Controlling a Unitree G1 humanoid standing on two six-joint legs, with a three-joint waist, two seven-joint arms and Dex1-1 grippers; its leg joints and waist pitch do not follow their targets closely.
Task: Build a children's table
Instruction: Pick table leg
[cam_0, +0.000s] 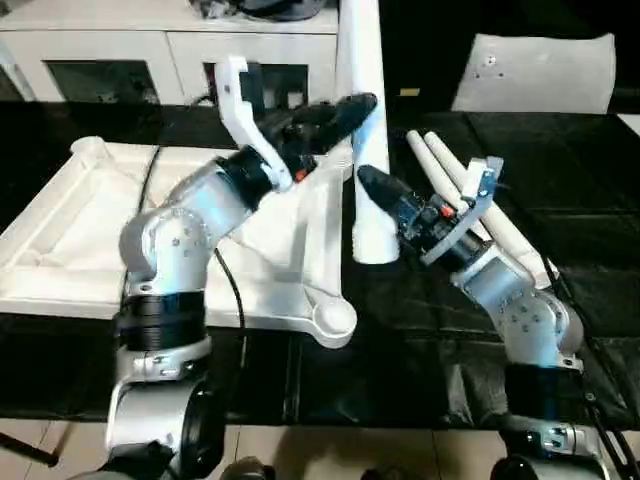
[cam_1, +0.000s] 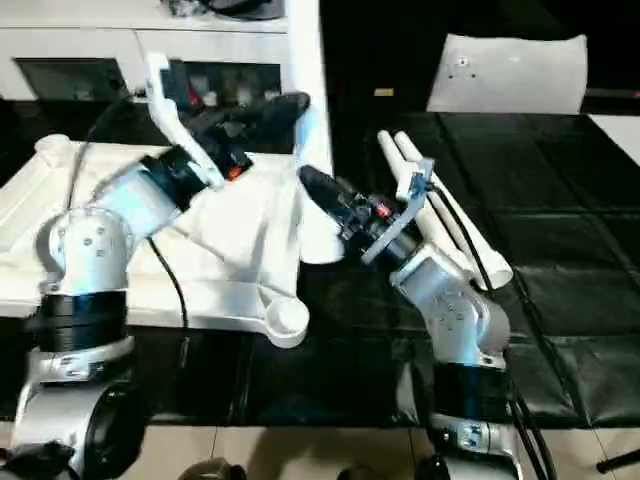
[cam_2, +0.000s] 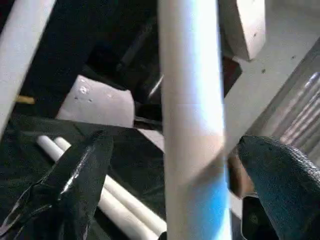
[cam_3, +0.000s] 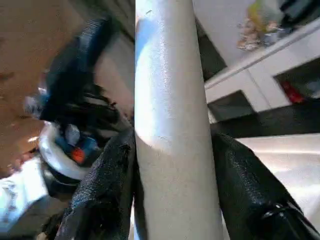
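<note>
The children's table top (cam_0: 60, 250) lies upside down on the left of the black table, with a round socket (cam_0: 335, 318) at its near right corner. One white leg (cam_0: 362, 60) stands upright at the top's right edge; I cannot tell whether its foot sits in a socket. My right gripper (cam_0: 368, 185) is shut on the leg low down, its fingers (cam_3: 105, 185) pressed against both sides. Higher up, my left gripper (cam_0: 355, 118) straddles the same leg, open, with its fingers (cam_2: 80, 175) standing clear of the tube. Two more legs (cam_0: 425, 148) lie side by side to the right.
A white cabinet (cam_0: 120, 50) with glass doors runs along the back. A flat white sheet (cam_0: 540, 70) with a round fitting leans at the back right. The black table surface (cam_0: 590, 190) stretches to the right of the loose legs, and its front edge is just before my body.
</note>
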